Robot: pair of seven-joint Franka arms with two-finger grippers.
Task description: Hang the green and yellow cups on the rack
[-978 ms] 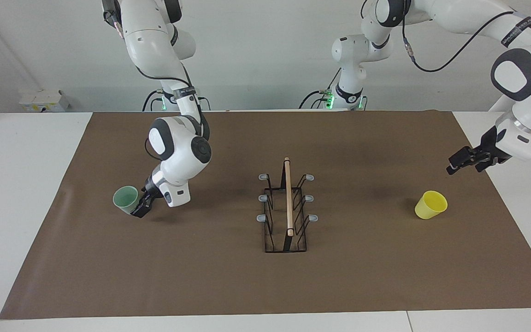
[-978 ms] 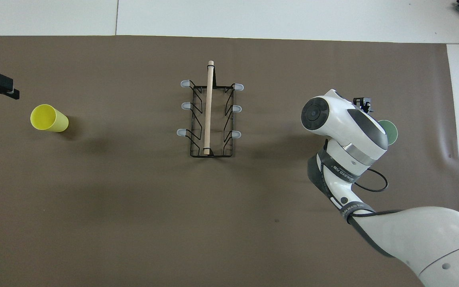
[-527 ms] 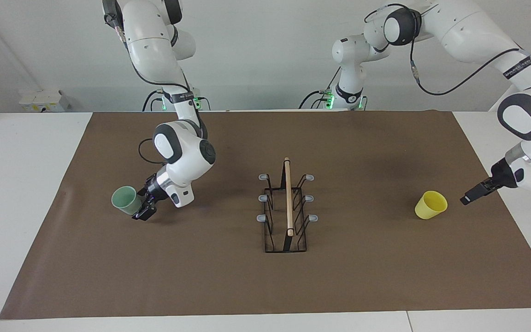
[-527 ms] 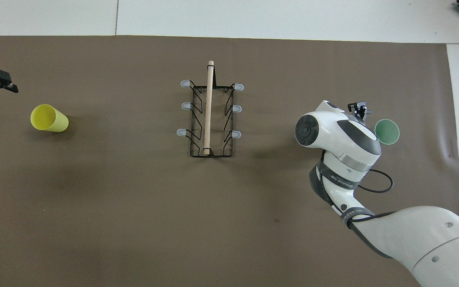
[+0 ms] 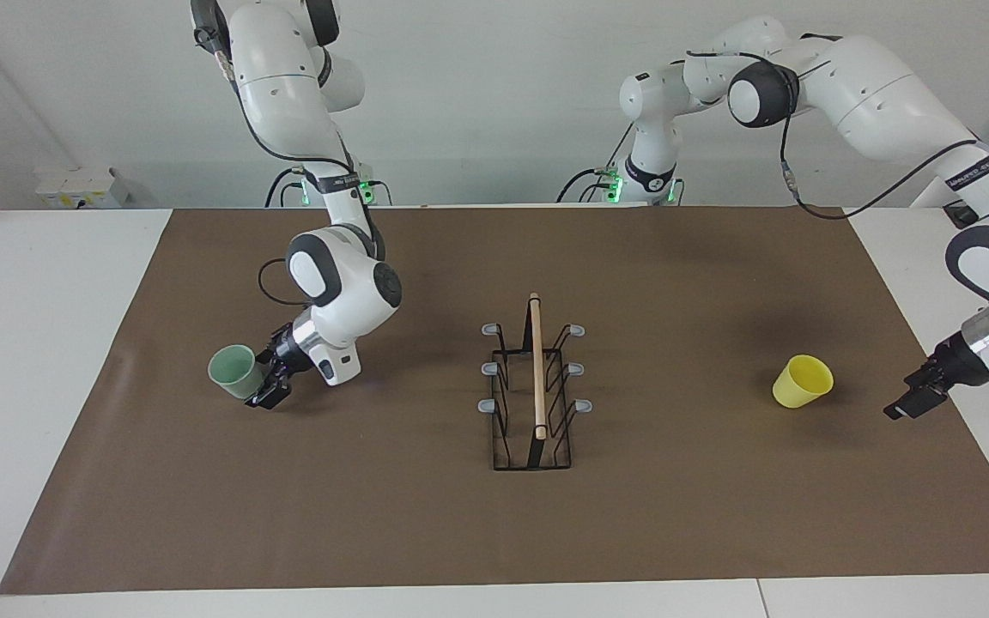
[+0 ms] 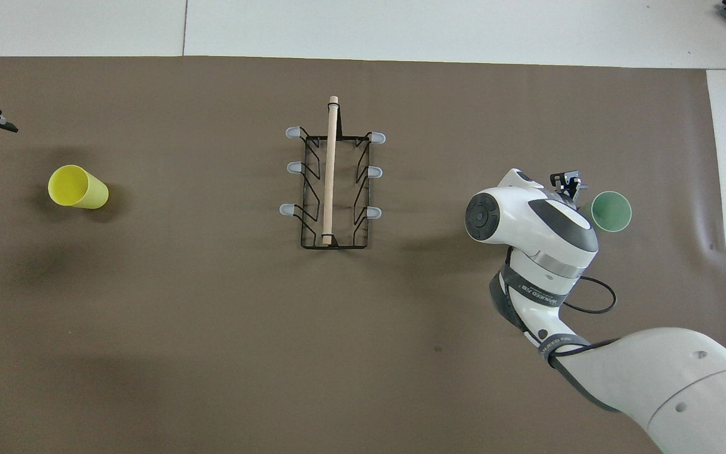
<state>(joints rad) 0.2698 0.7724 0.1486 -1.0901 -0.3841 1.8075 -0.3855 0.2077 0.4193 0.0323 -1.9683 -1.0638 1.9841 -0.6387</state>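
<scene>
Cups stand upright on the brown mat point(image 5: 426, 532), one at each end, with the rack point(image 5: 534, 390) between them in the middle. The green cup point(image 5: 233, 370) sits toward the right arm's end of the table; the right gripper point(image 5: 270, 384) is low beside it, on the side toward the rack, fingers spread wide and just at the cup's wall, nothing gripped. The yellow cup point(image 5: 802, 381) sits toward the left arm's end. The left gripper point(image 5: 911, 397) hangs low over the mat's edge, apart from the yellow cup, on the side away from the rack; its fingers are spread open and hold nothing. The rack's wooden rod point(image 5: 536, 365) runs along its top, and all six grey-tipped prongs point(image 5: 488, 368) are bare.
</scene>
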